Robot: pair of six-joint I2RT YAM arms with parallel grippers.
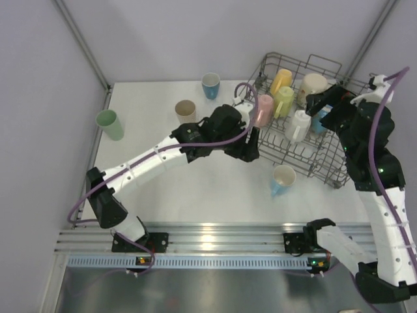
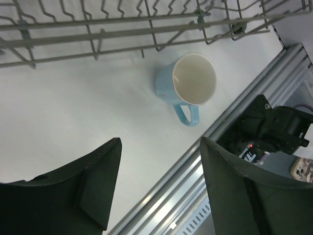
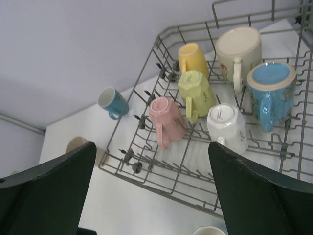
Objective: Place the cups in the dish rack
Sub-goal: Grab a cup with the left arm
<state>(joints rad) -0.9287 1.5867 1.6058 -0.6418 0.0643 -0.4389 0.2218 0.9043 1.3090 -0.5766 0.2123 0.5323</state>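
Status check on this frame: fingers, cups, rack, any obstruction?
Left fingers open, empty, beside the dish rack. Right fingers open, empty, above it. Six cups racked, four on the table. Nothing blocking.

Soft, even light from above, barely any shadows on the white table (image 1: 195, 182). Bit of glare off the metal rail (image 1: 208, 229) up front. Slightly soft around the light blue mug (image 2: 188, 83); dark, blurry fingers (image 3: 44, 191) up close in the right wrist view.
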